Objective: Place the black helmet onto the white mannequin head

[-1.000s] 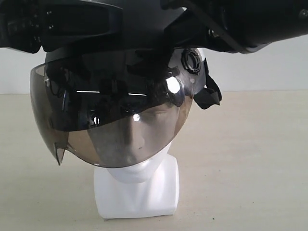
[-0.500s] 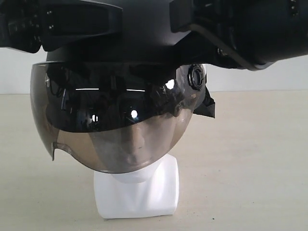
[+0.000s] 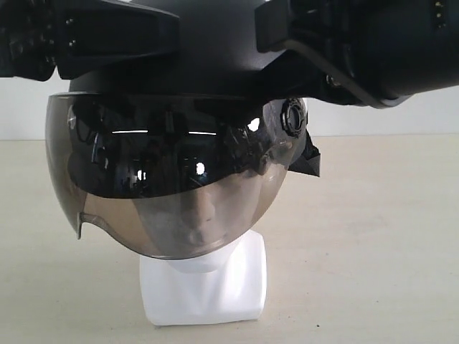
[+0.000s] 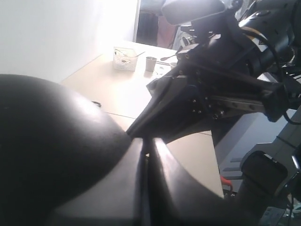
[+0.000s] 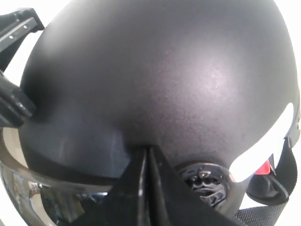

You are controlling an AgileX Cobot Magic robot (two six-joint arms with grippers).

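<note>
The black helmet [image 3: 208, 68] sits over the white mannequin head [image 3: 208, 283]. Its smoky visor [image 3: 165, 179] hangs in front of the face, which shows dimly through the tint. Only the chin and blocky neck base are uncovered. My left gripper [image 4: 145, 141] is shut, its tips resting against the helmet's dome [image 4: 47, 141]. Shut too is my right gripper [image 5: 148, 149], pressed on the shell [image 5: 164, 70] just beside the round side pivot [image 5: 204, 181]. Both arms fill the top of the exterior view and hide the crown.
The head stands on a beige table [image 3: 373, 236] before a white wall. A black chin strap [image 3: 310, 159] hangs off the helmet's right side. At the table's far end stand a small wire basket [image 4: 124, 59] and a cup [image 4: 150, 63].
The helmet has turned and settled level on the head, its visor now squarer to the face. The right arm has shifted lower; the left arm has hardly moved.
</note>
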